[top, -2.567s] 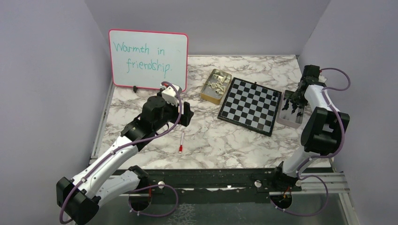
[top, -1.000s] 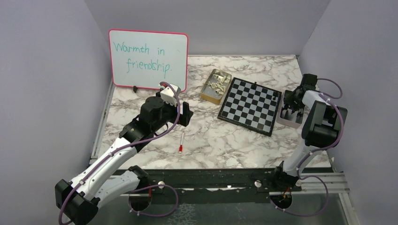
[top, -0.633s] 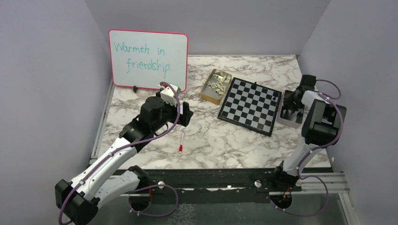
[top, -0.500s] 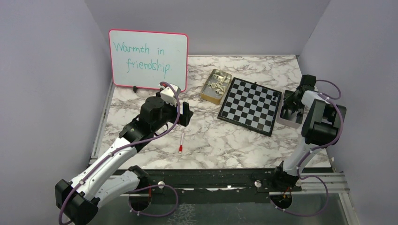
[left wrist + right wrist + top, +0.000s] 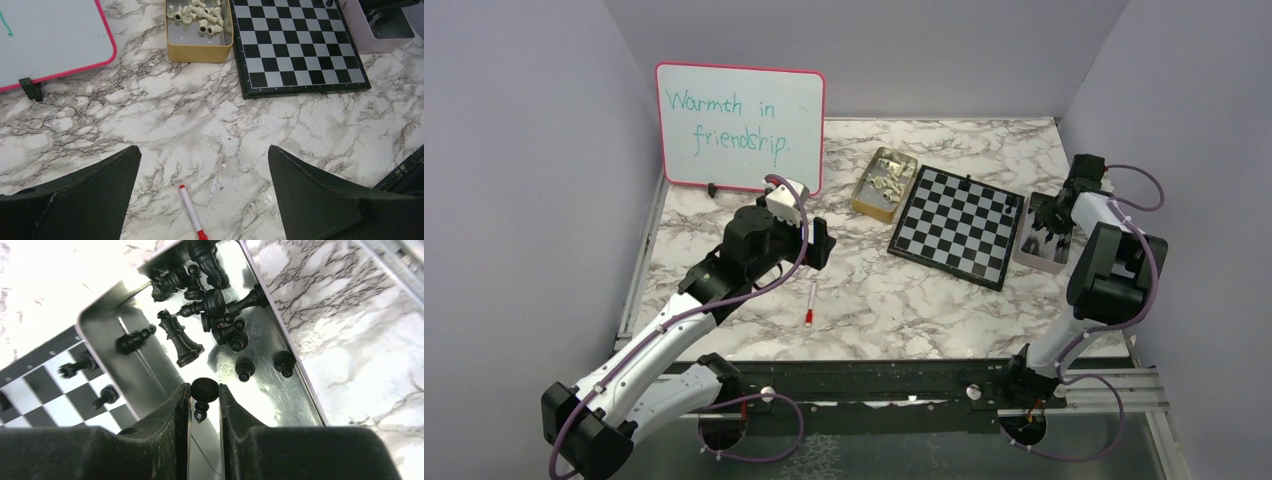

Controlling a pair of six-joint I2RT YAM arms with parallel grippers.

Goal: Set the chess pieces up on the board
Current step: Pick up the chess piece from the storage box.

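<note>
The board (image 5: 957, 224) lies at the right middle of the table; it also shows in the left wrist view (image 5: 295, 45). Two black pieces (image 5: 1008, 207) stand near its right edge; in the right wrist view they are two black pieces (image 5: 105, 396) on the checks. Several black pieces (image 5: 215, 305) lie in a shiny metal tin (image 5: 280, 370), the tin (image 5: 1030, 252) right of the board. My right gripper (image 5: 205, 392) is shut on a black pawn (image 5: 204, 390) by its base, above the tin. Cream pieces (image 5: 200, 15) lie in a tan tin (image 5: 199, 50). My left gripper (image 5: 202, 160) is open and empty above bare marble.
A pink-framed whiteboard (image 5: 740, 127) with green writing stands at the back left. A white marker with red cap (image 5: 810, 302) lies on the marble in front of the left gripper. Purple walls close in both sides and the back.
My right gripper went down into the metal tin, shut on a black pawn, and has lifted a little. The left arm has not moved.
</note>
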